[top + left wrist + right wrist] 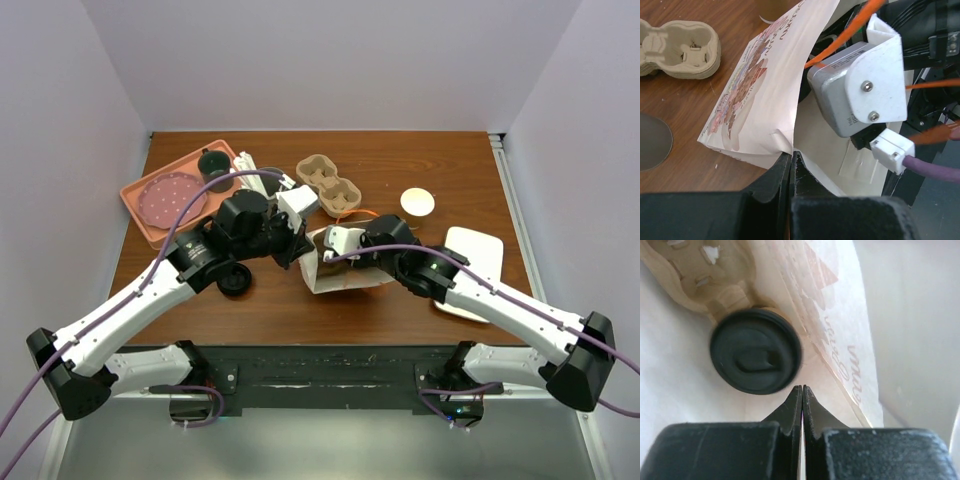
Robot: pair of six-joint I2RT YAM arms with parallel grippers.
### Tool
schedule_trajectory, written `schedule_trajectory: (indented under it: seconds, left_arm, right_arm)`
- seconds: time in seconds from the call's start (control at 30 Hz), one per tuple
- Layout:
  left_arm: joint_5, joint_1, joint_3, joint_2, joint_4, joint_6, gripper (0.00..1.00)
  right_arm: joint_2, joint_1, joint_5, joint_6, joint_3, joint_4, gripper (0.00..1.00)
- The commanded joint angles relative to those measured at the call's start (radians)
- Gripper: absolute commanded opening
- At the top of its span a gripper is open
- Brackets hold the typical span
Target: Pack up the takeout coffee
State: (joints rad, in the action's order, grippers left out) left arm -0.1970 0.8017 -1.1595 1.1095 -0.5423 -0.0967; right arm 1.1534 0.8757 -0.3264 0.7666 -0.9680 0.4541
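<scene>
- Takeout coffee [756, 351]: round black lid, seated in pulp carrier [690, 270] inside paper bag [760, 85].
- Bag's cursive print was illegible.
- Left pincer [791, 162] pinched the bag edge; right pincer [802, 392] was closed and empty.

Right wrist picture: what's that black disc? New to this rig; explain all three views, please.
The machine is two robot arms bolted at the table's near edge. The top picture looks down on both; the others come from a camera on each wrist. The left claw is shut on the rim of a white paper bag. The right claw, shut and empty, is inside that bag. The black disc is the lid of the takeout coffee, sitting in a cardboard carrier. Elsewhere: a pink tray with a plate and mug, a spare carrier, a white lid.
</scene>
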Motion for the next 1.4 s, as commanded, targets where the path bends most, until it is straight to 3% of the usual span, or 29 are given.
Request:
schedule_trajectory:
  seconds: [0.0,0.03,0.2,0.43,0.73,0.87,0.97,1.07,1.13,1.2,1.23,1.3,1.37]
  left_arm:
    - [0.011,0.005,-0.052,0.004,0.007,-0.026,0.0]
    - [0.01,0.007,-0.054,0.006,0.008,-0.026,0.0]
    - [-0.013,0.005,-0.026,0.004,0.018,-0.031,0.0]
    - [-0.058,0.005,0.037,-0.014,0.062,-0.023,0.0]
    - [-0.045,0.005,0.014,0.003,0.047,-0.011,0.0]
    - [-0.048,0.005,0.021,-0.004,0.054,-0.024,0.0]
    - [-0.048,0.005,0.02,-0.007,0.048,-0.021,0.0]
    - [-0.053,0.005,0.018,-0.008,0.045,-0.018,0.0]
    - [-0.056,0.005,0.017,-0.01,0.041,-0.018,0.0]
    - [-0.055,0.005,0.017,-0.01,0.036,-0.015,0.0]
    - [-0.055,0.005,0.014,-0.01,0.033,-0.014,0.0]
    - [-0.053,0.007,0.014,-0.011,0.03,-0.015,0.0]
    - [-0.047,0.007,0.015,-0.013,0.028,-0.017,0.0]
  right_arm:
    - [-0.043,-0.004,0.006,-0.001,-0.043,0.021,0.0]
    - [-0.05,-0.006,0.012,-0.012,-0.043,0.03,0.0]
    - [-0.07,-0.004,0.059,-0.059,-0.044,0.055,0.31]
    - [-0.084,-0.004,0.13,-0.087,0.028,0.017,0.53]
    - [0.003,-0.004,0.101,-0.119,0.084,-0.101,0.59]
    - [0.026,-0.006,0.055,-0.115,0.115,-0.147,0.71]
    - [0.038,-0.007,0.047,-0.121,0.118,-0.167,0.74]
    - [0.046,-0.012,0.062,-0.125,0.127,-0.172,0.75]
    - [0.046,-0.017,0.072,-0.13,0.13,-0.169,0.71]
    - [0.045,-0.021,0.092,-0.127,0.127,-0.161,0.62]
    - [0.042,-0.021,0.095,-0.125,0.126,-0.155,0.5]
    - [0.029,-0.023,0.102,-0.122,0.123,-0.144,0.37]
    - [0.013,-0.026,0.116,-0.121,0.114,-0.129,0.31]
